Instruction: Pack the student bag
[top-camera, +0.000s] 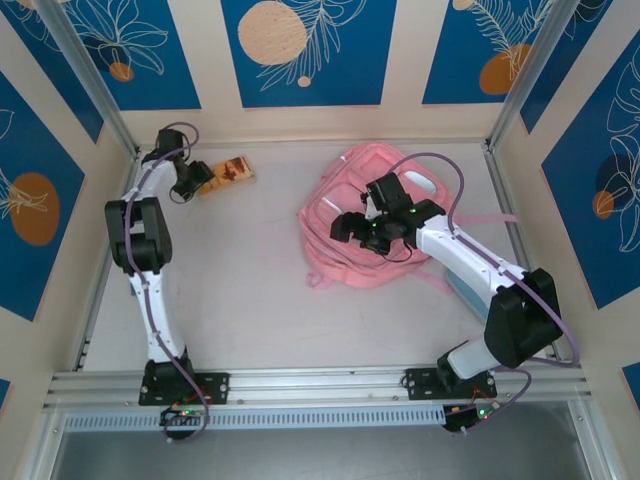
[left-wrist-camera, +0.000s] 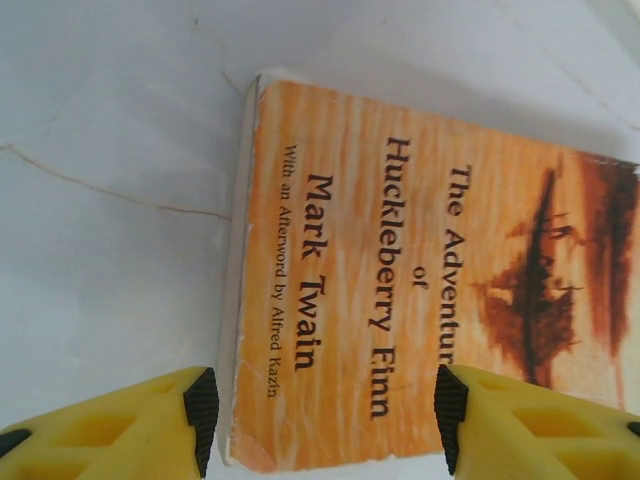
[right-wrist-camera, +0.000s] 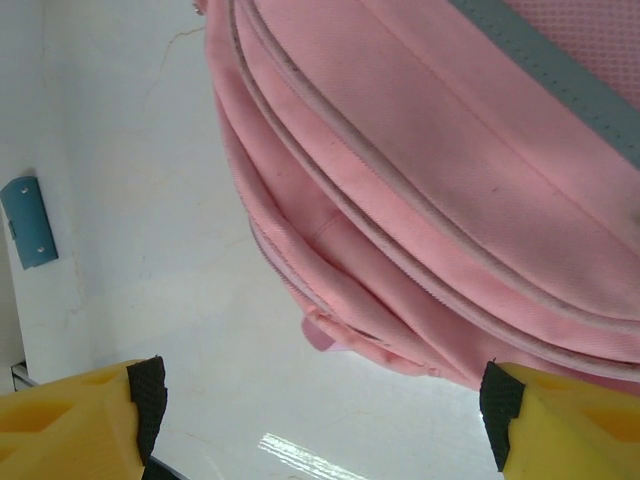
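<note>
The student bag (top-camera: 350, 190) is a big pink backpack lying flat at the back right of the table. My right gripper (top-camera: 358, 228) hovers over its front-left part. In the right wrist view that gripper (right-wrist-camera: 324, 410) stands open, with the bag's (right-wrist-camera: 430, 190) zipped seams and a small pink pull tab (right-wrist-camera: 320, 335) beyond the fingertips and bare table between them. An orange paperback (top-camera: 228, 174) lies at the back left. My left gripper (top-camera: 197, 178) is at its near end. In the left wrist view the gripper (left-wrist-camera: 325, 415) is open over the book (left-wrist-camera: 400, 280), one pad (left-wrist-camera: 200, 405) just outside the bottom edge.
A pale blue flat object (top-camera: 462, 290) lies right of the bag, partly under my right arm. A small blue-grey case lies on the table near its left edge. Patterned walls and metal posts (top-camera: 90, 80) close in the table; the white tabletop (top-camera: 250, 280) stretches between book and bag.
</note>
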